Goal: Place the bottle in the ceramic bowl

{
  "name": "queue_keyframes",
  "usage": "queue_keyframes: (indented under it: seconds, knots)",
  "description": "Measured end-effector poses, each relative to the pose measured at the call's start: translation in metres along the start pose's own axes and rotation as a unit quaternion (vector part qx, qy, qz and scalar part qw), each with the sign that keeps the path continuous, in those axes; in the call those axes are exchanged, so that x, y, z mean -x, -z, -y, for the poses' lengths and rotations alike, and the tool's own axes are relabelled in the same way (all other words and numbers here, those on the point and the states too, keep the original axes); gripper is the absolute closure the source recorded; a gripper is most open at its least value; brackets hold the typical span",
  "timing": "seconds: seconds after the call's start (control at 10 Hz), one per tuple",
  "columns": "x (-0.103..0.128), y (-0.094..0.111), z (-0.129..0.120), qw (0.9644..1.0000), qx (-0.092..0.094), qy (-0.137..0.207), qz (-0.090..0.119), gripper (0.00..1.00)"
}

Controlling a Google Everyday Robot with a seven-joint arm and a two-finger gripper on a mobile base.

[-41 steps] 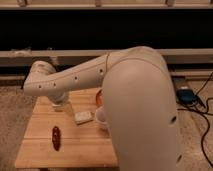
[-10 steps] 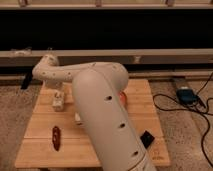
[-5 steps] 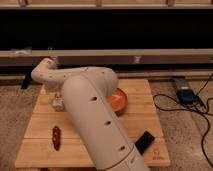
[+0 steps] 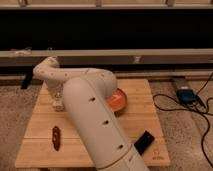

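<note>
— On the wooden counter point(image 4: 145, 117), where is the robot's hand?
— Its hand point(image 4: 58, 99) hangs low over the rear left part of the counter, as the picture shows it. It ends a thick white arm point(image 4: 95, 125) that rises from the bottom edge, bends near the back left corner and points downward. How far it is open, I cannot tell.
— And the bottle?
— A small whitish lump point(image 4: 59, 106) shows at the hand's lower end, close to the wood. It may be the bottle, but I cannot tell it apart from the hand, nor whether it is gripped.
— Where is the ceramic bowl?
— That orange-red ceramic bowl point(image 4: 120, 99) sits upright near the counter's middle, to the right of the hand and well apart from it. The arm hides its left part.
— Anything else?
— A dark reddish-brown oblong thing point(image 4: 56, 138) lies near the front left, a flat black thing point(image 4: 144, 142) near the front right. A blue box point(image 4: 186, 95) with cables lies on the speckled floor at right.
</note>
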Motion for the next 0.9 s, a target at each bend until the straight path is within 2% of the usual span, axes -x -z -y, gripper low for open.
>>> queue_keyframes:
  seconds: [0.3, 0.4, 0.7, 0.9]
  knots:
    - [0.004, -0.007, 0.001, 0.9999, -0.004, -0.010, 0.000, 0.92]
    - [0.003, -0.007, 0.000, 0.9999, -0.006, -0.014, -0.002, 0.98]
    - [-0.003, 0.014, -0.011, 0.9992, -0.017, -0.032, -0.019, 1.00]
    - [-0.013, 0.044, -0.024, 0.9977, -0.028, -0.047, -0.040, 1.00]
